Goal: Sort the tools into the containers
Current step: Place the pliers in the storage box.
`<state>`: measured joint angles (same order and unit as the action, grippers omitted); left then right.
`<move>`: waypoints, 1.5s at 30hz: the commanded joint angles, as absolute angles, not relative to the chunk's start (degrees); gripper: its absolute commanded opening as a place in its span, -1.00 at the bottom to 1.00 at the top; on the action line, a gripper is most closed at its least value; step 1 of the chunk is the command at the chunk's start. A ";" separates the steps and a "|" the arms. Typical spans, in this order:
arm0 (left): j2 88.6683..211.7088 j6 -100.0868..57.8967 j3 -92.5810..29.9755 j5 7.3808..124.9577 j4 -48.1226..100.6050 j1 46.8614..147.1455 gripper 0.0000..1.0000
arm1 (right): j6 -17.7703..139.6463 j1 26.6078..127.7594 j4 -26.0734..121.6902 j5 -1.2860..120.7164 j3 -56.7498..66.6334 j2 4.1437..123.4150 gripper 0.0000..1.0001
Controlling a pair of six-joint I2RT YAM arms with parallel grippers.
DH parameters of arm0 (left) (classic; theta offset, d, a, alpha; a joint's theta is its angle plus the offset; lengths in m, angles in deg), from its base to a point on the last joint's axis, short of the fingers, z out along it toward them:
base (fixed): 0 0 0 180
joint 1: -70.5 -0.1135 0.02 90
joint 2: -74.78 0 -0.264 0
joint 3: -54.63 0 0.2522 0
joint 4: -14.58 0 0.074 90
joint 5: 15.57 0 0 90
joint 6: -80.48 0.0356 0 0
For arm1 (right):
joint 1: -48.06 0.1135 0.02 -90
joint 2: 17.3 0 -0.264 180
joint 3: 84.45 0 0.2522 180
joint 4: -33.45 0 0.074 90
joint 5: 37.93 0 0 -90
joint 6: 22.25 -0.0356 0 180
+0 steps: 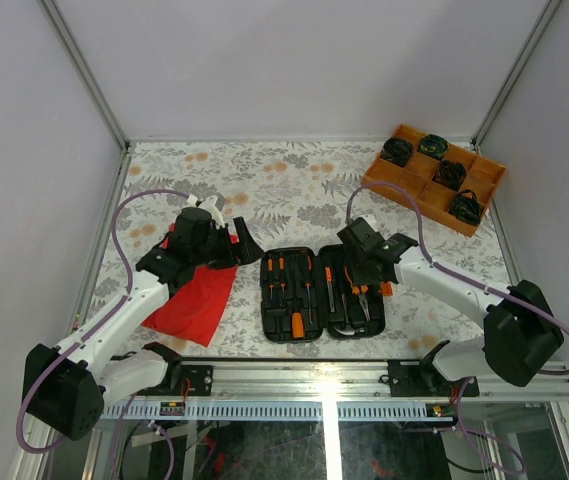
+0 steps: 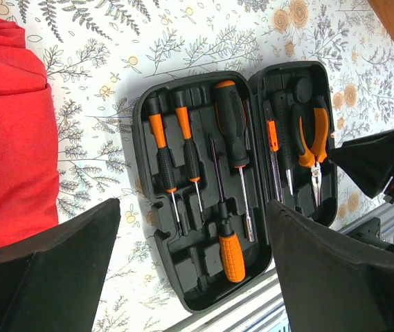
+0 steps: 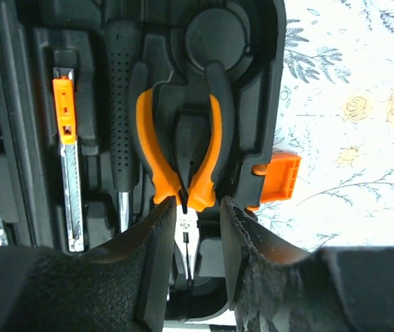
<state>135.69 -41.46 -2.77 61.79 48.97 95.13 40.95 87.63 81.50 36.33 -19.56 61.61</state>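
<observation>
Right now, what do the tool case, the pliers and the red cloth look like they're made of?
Tool case: probably moulded plastic, matt black, with shaped slots. Pliers: silvery metal nose, likely steel; orange grips look like rubbery plastic. Red cloth: soft fabric, matt, folding and creasing.

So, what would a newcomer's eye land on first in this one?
The open black tool case at the near edge of the table, with orange-handled screwdrivers and pliers seated in its moulded slots and the right gripper poised over the pliers' handles. Next come the red cloth at the left and the orange compartment tray in the far right corner.
</observation>
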 commanded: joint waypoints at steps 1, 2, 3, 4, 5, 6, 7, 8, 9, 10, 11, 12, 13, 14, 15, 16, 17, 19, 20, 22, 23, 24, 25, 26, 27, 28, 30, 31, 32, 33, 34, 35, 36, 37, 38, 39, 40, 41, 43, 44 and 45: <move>135.65 -42.12 -3.88 60.94 47.59 94.64 0.69 | 42.30 87.26 80.47 31.22 -17.35 64.09 -0.23; 135.62 -42.12 -3.87 60.92 47.66 94.64 0.69 | 42.39 87.26 80.14 30.53 -17.37 64.77 -0.19; 135.57 -42.12 -3.79 60.90 47.74 94.64 0.69 | 42.44 87.26 79.96 29.84 -17.30 65.44 -0.11; 135.51 -42.12 -3.78 60.95 47.77 94.66 0.69 | 42.43 87.26 79.53 29.23 -17.39 65.98 -0.09; 135.49 -42.12 -3.75 61.03 47.77 94.62 0.69 | 42.70 87.26 79.03 28.96 -17.65 66.38 -0.08; 135.49 -42.17 -3.62 61.03 47.77 94.53 0.69 | 42.85 87.26 78.57 28.85 -17.83 66.84 -0.08; 135.41 -42.13 -3.53 61.07 47.77 94.58 0.69 | 43.00 87.26 78.11 28.98 -18.05 67.22 -0.08; 135.41 -42.12 -3.48 61.06 47.77 94.66 0.69 | 43.06 87.26 77.66 29.09 -18.19 67.59 -0.11; 135.38 -42.12 -3.44 61.05 47.77 94.60 0.69 | 43.19 87.26 77.30 29.32 -18.36 67.94 -0.12; 135.41 -42.12 -3.45 61.05 47.82 94.54 0.69 | 43.27 87.26 76.91 29.61 -18.60 68.23 -0.15; 135.42 -42.12 -3.40 61.00 47.78 94.62 0.69 | 43.32 87.26 76.55 29.92 -18.86 68.48 -0.18; 135.43 -42.12 -3.35 61.04 47.77 94.52 0.69 | 43.34 87.26 76.21 30.14 -19.09 68.67 -0.21; 135.35 -42.12 -3.27 61.01 47.77 94.58 0.69 | 43.32 87.26 76.03 30.39 -19.30 68.91 -0.24; 135.25 -42.12 -3.26 61.11 47.77 94.59 0.69 | 43.32 87.26 76.08 30.45 -19.42 69.18 -0.28; 135.26 -42.12 -3.21 61.02 47.77 94.61 0.69 | 43.32 87.26 76.12 30.45 -19.54 69.40 -0.33; 135.22 -42.17 -3.21 61.13 47.77 94.59 0.69 | 43.32 87.26 76.26 30.39 -19.69 69.63 -0.36; 135.21 -42.13 -3.15 61.10 47.77 94.59 0.69 | 43.32 87.26 76.77 30.37 -19.71 69.83 -0.40; 135.31 -42.12 -3.14 61.04 47.77 94.59 0.69 | 43.26 87.26 77.80 30.48 -19.52 69.97 -0.47; 135.34 -42.12 -3.11 61.02 47.77 94.59 0.69 | 43.25 87.26 78.54 30.58 -19.38 69.97 -0.50; 135.42 -42.08 -3.09 60.94 47.77 94.61 0.69 | 43.31 87.26 80.05 30.85 -19.04 70.03 -0.53; 135.39 -42.04 -3.16 60.97 47.77 94.60 0.69 | 43.33 87.27 80.84 31.27 -18.91 70.16 -0.54; 135.31 -42.04 -3.11 60.97 47.77 94.63 0.69 | 43.32 87.21 81.66 31.62 -18.74 70.29 -0.55; 135.38 -42.03 -3.09 60.92 47.77 94.56 0.68 | 43.24 87.21 82.42 31.93 -18.67 70.34 -0.55; 135.23 -42.11 -3.04 60.92 47.77 94.59 0.68 | 43.09 87.25 83.05 32.47 -18.72 70.22 -0.55; 135.15 -42.12 -3.03 60.93 47.77 94.59 0.68 | 42.62 87.26 83.52 32.69 -18.79 69.97 -0.56; 135.08 -42.12 -3.00 60.99 47.77 94.59 0.68 | 42.35 87.24 83.78 32.93 -18.91 69.57 -0.56; 134.89 -42.12 -2.83 61.12 47.85 94.59 0.68 | 41.78 87.26 84.67 33.27 -19.08 68.84 -0.57; 134.89 -42.12 -2.77 61.13 47.79 94.58 0.68 | 41.53 87.26 85.02 33.53 -19.05 68.56 -0.57; 134.88 -42.17 -2.69 61.06 47.78 94.65 0.68 | 41.31 87.26 85.41 33.90 -19.07 68.42 -0.57; 134.97 -42.21 -2.71 61.08 47.77 94.59 0.68 | 41.08 87.26 85.75 34.11 -19.01 68.45 -0.57; 135.03 -42.21 -2.77 60.94 47.76 94.61 0.68 | 40.68 87.26 86.02 34.38 -19.03 68.47 -0.57; 135.06 -42.21 -2.84 60.86 47.77 94.59 0.68 | 40.30 87.26 86.06 34.64 -19.21 68.48 -0.57; 135.05 -42.21 -2.83 60.89 47.77 94.56 0.68 | 39.88 87.26 85.98 34.88 -19.37 68.55 -0.57; 134.98 -42.21 -2.88 60.84 47.77 94.58 0.68 | 39.44 87.26 86.05 35.18 -19.47 68.57 -0.57; 134.91 -42.21 -2.94 60.92 47.82 94.59 0.68 | 39.04 87.26 86.19 35.49 -19.61 68.63 -0.54; 134.90 -42.21 -2.96 60.90 47.92 94.54 0.68 | 38.65 87.26 86.27 35.75 -19.63 68.59 -0.49; 134.80 -42.13 -2.98 60.94 47.90 94.58 0.68 | 38.34 87.26 86.36 35.85 -19.63 68.33 -0.45; 134.74 -42.12 -2.97 61.03 47.94 94.59 0.68 | 38.04 87.26 86.29 35.96 -19.57 67.90 -0.41; 134.69 -42.04 -2.85 61.04 48.03 94.59 0.68 | 37.60 87.26 86.11 36.04 -19.60 66.68 -0.39; 134.70 -42.04 -2.76 61.05 48.03 94.59 0.68 | 37.46 87.26 86.07 36.07 -19.51 65.95 -0.40; 134.78 -42.03 -2.81 61.02 48.03 94.57 0.68 | 37.36 87.26 86.06 36.09 -19.43 65.48 -0.40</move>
<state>135.58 -41.92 -2.75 61.76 48.97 95.13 39.28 87.58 83.16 34.69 -19.60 68.91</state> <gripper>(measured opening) 0.844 0.300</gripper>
